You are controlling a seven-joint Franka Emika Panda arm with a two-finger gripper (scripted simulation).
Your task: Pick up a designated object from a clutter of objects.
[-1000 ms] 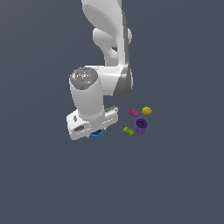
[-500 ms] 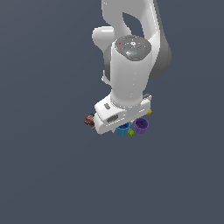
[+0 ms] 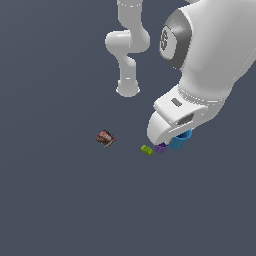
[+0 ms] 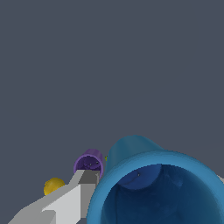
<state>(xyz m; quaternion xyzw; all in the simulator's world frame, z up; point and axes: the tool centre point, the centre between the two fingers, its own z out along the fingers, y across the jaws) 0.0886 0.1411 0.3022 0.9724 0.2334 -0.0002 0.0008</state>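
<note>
Dark grey floor [image 3: 60,200]. Gripper [image 4: 144,192] fingers [image 4: 89,177] pinch blue cup [image 4: 153,183] by its wall. Purple cup [image 4: 89,162] and yellow lump [image 4: 53,186] just beyond fingertip. Versus half second ago: arm swung toward exterior view's right, brown-red box [image 3: 105,138] uncovered.

The blue cup [image 4: 153,188] was round and bright blue, with a hollow inside that looked darker. It sat right under the robot's hand, and its open mouth faced the wrist camera. The purple cup [image 3: 160,148] was just beside it. A green brick [image 3: 146,150], a yellow lump [image 4: 53,186] and a brown-red box [image 3: 105,138] lay scattered around.
</note>
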